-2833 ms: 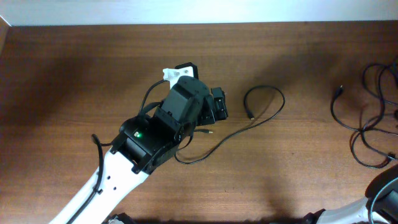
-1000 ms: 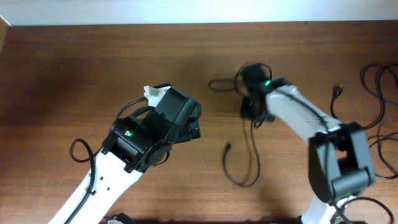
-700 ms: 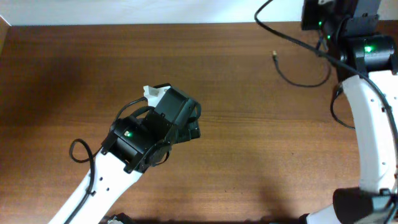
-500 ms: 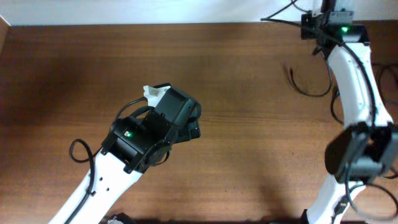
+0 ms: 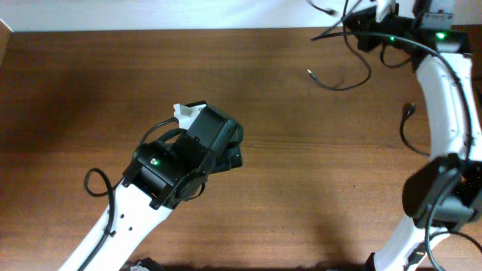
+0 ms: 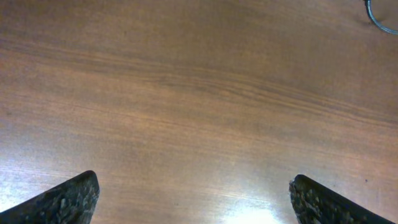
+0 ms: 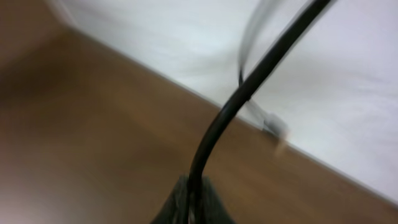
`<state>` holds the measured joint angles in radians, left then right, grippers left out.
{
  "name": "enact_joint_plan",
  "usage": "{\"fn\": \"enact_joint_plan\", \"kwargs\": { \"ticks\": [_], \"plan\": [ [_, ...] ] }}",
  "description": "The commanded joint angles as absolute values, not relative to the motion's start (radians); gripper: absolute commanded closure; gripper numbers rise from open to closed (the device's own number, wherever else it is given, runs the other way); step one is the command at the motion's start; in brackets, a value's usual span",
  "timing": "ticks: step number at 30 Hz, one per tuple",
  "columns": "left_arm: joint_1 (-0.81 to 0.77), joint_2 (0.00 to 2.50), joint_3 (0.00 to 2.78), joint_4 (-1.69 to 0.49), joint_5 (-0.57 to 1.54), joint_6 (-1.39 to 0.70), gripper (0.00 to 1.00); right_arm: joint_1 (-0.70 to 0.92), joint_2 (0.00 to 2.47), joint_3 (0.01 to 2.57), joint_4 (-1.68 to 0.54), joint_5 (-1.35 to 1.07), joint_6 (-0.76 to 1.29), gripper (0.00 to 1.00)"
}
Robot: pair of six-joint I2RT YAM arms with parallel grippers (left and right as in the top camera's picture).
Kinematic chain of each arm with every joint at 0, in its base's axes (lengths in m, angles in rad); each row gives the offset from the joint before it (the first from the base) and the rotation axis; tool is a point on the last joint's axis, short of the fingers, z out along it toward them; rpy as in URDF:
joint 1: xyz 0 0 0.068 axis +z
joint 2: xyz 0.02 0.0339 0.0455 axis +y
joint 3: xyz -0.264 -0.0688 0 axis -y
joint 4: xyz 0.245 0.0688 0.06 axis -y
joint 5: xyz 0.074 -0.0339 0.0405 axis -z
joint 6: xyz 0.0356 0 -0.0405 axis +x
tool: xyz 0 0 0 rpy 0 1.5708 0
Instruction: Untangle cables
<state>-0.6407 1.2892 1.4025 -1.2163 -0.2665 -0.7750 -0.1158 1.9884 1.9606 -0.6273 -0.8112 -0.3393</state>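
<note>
Arms: two, white with black joints; the left comes in from the bottom left, the right runs up the right edge to the far corner.
Tools: two. The left tool [image 5: 232, 154] stands wide apart with nothing between its fingers [image 6: 68, 198], over bare wood. The right tool [image 5: 367, 31] is clamped on the black cable [image 5: 354, 81].
Cables: one black cable is held; it leaves the right tool and loops above the far right part of the surface [image 5: 113, 75] to a free plug end [image 5: 310, 73]. Loose cables [image 5: 409, 113] lie by the right edge, well apart from the left tool; their number cannot be told.
Overhead only: both arms together, the loop and the plug end.
Left wrist only: the gap between the fingertips, and a curved bit of cable [image 6: 378, 12] cut by the top right corner; which cable it is cannot be told.
Right wrist only: the cable [image 7: 249, 87] rising out of the closed tool [image 7: 193, 202] against a white wall [image 7: 155, 37].
Hard to make out: the right wrist view is blurred; the right arm and the frame edge hide most of the loose cables.
</note>
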Motion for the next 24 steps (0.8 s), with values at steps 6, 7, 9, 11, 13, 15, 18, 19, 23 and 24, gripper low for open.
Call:
{"fn": "enact_joint_plan", "kwargs": {
  "ticks": [6,7,9,11,13,15,18,19,23,24],
  "plan": [
    [-0.636,1.275,1.405,-1.218,-0.281,-0.77,0.01,-0.104,1.993,1.823,-1.209,-0.706,-0.455,0.96],
    [-0.636,1.275,1.405,-1.218,-0.281,-0.77,0.01,-0.098,1.993,1.806,-1.266,-0.725,-0.455,0.96],
    [-0.636,1.275,1.405,-1.218,-0.281,-0.77,0.01,-0.062,1.993,1.765,-1.413,-0.853,-0.453,0.96],
    [-0.636,1.275,1.405,-1.218,-0.281,-0.77,0.01,-0.033,1.992,1.791,-1.374,-1.054,-0.453,0.96],
    [-0.636,1.275,1.405,-1.218,-0.281,-0.77,0.01,-0.074,1.992,1.879,-1.169,-1.134,-0.475,0.96],
    [-0.636,1.275,1.405,-1.218,-0.281,-0.77,0.01,-0.12,1.992,1.953,-0.899,-0.939,-0.475,0.96],
    [-0.636,1.275,1.405,-1.218,-0.281,-0.77,0.01,-0.133,2.002,1.958,-0.705,-0.407,-0.611,0.96],
    [-0.636,1.275,1.405,-1.218,-0.281,-0.77,0.01,-0.122,2.007,1.946,-0.706,-0.356,-0.716,0.96],
    [-0.636,1.275,1.405,-1.218,-0.281,-0.77,0.01,-0.109,2.084,1.888,-0.76,-0.328,-0.808,0.96],
    [-0.636,1.275,1.405,-1.218,-0.281,-0.77,0.01,-0.107,2.119,1.867,-0.775,-0.328,-0.807,0.96]
  ]
}}
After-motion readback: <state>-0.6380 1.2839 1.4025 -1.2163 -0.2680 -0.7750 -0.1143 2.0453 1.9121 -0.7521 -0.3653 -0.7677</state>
